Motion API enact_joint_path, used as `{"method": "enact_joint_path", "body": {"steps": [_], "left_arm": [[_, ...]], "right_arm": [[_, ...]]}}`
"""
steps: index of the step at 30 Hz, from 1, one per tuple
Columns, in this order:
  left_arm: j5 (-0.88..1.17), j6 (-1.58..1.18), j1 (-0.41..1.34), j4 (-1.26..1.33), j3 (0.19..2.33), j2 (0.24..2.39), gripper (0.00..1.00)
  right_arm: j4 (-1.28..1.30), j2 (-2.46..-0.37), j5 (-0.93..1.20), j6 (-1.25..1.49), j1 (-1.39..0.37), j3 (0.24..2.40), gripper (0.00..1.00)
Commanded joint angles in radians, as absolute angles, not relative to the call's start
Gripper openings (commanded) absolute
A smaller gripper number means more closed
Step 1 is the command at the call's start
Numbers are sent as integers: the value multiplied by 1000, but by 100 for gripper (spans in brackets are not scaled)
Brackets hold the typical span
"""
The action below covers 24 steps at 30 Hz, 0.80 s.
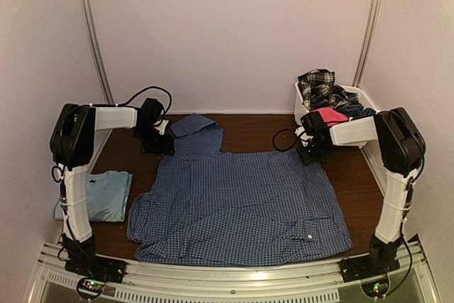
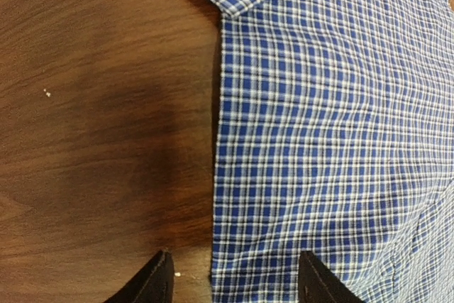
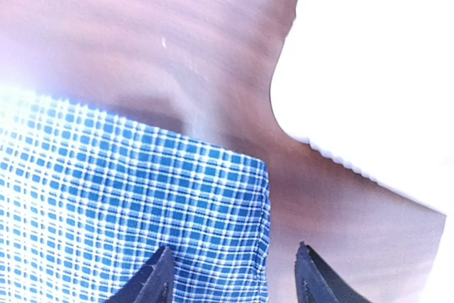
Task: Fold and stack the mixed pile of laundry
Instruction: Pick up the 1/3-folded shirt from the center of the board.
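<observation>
A blue small-check button shirt point(image 1: 237, 204) lies spread flat across the brown table, one sleeve point(image 1: 196, 135) folded up at its far left. My left gripper point(image 1: 164, 143) hovers open at the shirt's far left corner; in the left wrist view the shirt's straight edge point(image 2: 217, 175) runs between my fingers point(image 2: 234, 278). My right gripper point(image 1: 310, 152) stands open over the shirt's far right corner point(image 3: 241, 196), nothing clamped. A folded light blue T-shirt point(image 1: 106, 195) rests at the left. The rest of the laundry pile point(image 1: 328, 101), plaid, pink and navy pieces, fills the white basket.
The white basket point(image 1: 369, 97) stands at the back right corner, its rim point(image 3: 333, 104) close beside my right gripper. A black cable point(image 1: 284, 140) loops near the right wrist. Bare wood shows behind the shirt and left of its edge point(image 2: 99, 125).
</observation>
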State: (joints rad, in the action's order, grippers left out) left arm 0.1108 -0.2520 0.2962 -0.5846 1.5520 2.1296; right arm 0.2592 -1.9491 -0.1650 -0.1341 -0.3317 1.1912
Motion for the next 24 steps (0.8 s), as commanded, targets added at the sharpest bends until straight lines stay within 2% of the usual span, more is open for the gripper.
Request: {"method": "enact_joint_path", "body": {"steps": [1,4,7,18,21,22,24], "left_arm": [[99,-238,290,-590,1582,2138,61],[90,-238,290,-598,1584,2136,61],[89,-238,288,-601,1584,2132,61],[140,-229,272,-595,1520,2087,61],[143,-229,272,-592,1506,2079,61],[146,-229,272,-589,1499,2077,61],[150,-230,272,-585,1490,2076,61]], "right_arm": [[333,-2039,-117,-129,-334,1257,54],[368,-2069,-50,-119,-336,1285,40],[418,-2074,18,-100,-335,1297,32],[596,-1976,94,-6,-384,1189,28],[603,-1930,154,40,-394,1137,30],[592,-1912,163,57,-394,1115,36],[562,-1883,165,97,-394,1082,58]]}}
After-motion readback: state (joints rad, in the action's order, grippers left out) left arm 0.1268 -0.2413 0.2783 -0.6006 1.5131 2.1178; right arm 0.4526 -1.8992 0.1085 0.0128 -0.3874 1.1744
